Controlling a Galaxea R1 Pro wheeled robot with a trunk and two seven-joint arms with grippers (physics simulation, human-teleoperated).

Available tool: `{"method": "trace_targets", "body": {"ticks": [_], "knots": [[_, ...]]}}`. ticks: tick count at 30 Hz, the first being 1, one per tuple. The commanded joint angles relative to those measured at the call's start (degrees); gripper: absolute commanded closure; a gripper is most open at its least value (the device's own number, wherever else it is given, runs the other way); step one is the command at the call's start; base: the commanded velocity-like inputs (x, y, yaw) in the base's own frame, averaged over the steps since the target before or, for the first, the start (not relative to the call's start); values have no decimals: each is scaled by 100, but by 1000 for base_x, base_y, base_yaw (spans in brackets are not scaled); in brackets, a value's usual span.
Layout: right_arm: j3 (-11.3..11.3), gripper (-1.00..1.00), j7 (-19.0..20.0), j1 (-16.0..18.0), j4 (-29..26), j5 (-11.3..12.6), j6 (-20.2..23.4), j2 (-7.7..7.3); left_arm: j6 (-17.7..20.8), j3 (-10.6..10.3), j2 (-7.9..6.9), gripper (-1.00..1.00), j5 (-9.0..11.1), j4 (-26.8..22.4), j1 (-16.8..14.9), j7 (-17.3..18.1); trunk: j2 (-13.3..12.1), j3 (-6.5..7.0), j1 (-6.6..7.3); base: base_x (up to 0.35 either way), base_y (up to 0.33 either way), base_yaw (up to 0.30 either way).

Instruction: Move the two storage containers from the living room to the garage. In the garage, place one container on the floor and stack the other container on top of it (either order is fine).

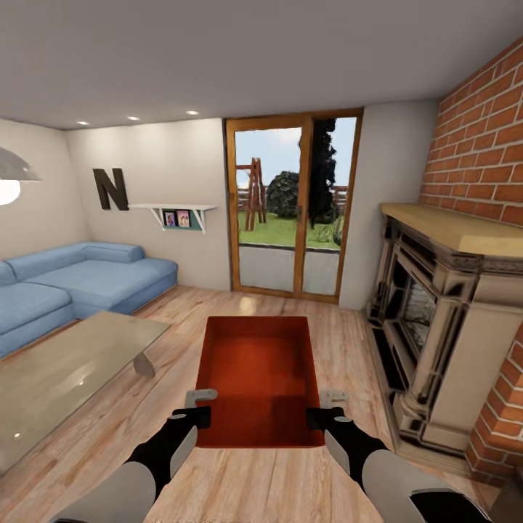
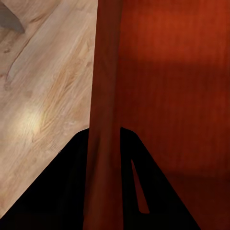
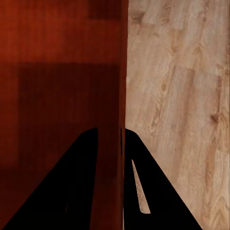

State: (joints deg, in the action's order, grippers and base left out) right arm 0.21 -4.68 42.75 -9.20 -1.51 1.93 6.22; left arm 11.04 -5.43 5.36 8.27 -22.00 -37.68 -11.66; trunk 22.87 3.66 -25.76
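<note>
At lower centre of the head view the storage container (image 1: 260, 378) hangs above the wood-plank floor (image 1: 349, 349), held between both arms. The left hand (image 1: 195, 408) is closed on its left long wall near the close corner, and in the left wrist view the dark fingers (image 2: 62, 191) straddle that thin wall (image 2: 103, 120); the right hand (image 1: 327, 410) pinches the right wall likewise. I judge the bin light and fairly stiff, though walls this thin may flex or slip (a two-sided grip on opposite rims suits it). It is an orange-red, shallow, open-top rectangle with plain sides and nothing visible inside. A glass tabletop (image 1: 65, 370) lies at left, the brick fireplace (image 1: 436, 319) at right.
</note>
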Motion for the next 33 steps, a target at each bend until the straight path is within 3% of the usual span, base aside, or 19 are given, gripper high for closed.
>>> {"method": "trace_targets", "body": {"ticks": [1, 33], "knots": [[23, 100, 11, -4, 15, 46, 18, 19, 21, -29, 17, 100, 26, -67, -3, -29, 5, -3, -2, -5, -4, 268], [23, 100, 11, -4, 15, 46, 18, 19, 21, -29, 17, 100, 26, -67, -3, -27, 5, -3, -2, 0, 0, 268]]}}
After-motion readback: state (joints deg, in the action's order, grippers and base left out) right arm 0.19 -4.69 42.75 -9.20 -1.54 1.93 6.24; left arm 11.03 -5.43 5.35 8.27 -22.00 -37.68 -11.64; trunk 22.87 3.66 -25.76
